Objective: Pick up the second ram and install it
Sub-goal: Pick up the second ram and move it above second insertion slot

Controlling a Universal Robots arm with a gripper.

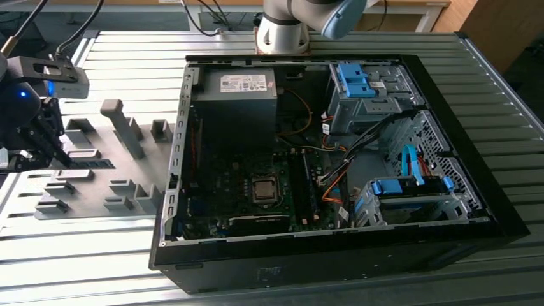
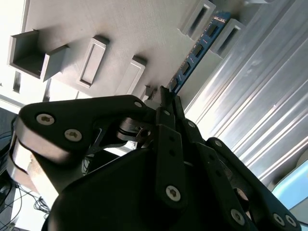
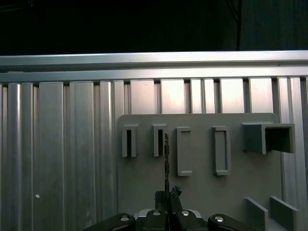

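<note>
One gripper (image 3: 168, 194), jaws closed on the near end of the second ram (image 3: 166, 159), which stands edge-on between the fingertips in the first wrist view. In the second wrist view the blue-green board runs away from the fingertips, its far end between two grey fixture blocks (image 2: 198, 18). In the exterior view the gripper is over the fixture plate (image 1: 93, 188), at nine o'clock of the open computer case (image 1: 340, 258); the ram points toward three o'clock. The arm base (image 1: 285, 35) stands at twelve o'clock.

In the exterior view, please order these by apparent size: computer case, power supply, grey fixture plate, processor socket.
Largest to smallest:
1. computer case
2. grey fixture plate
3. power supply
4. processor socket
</note>
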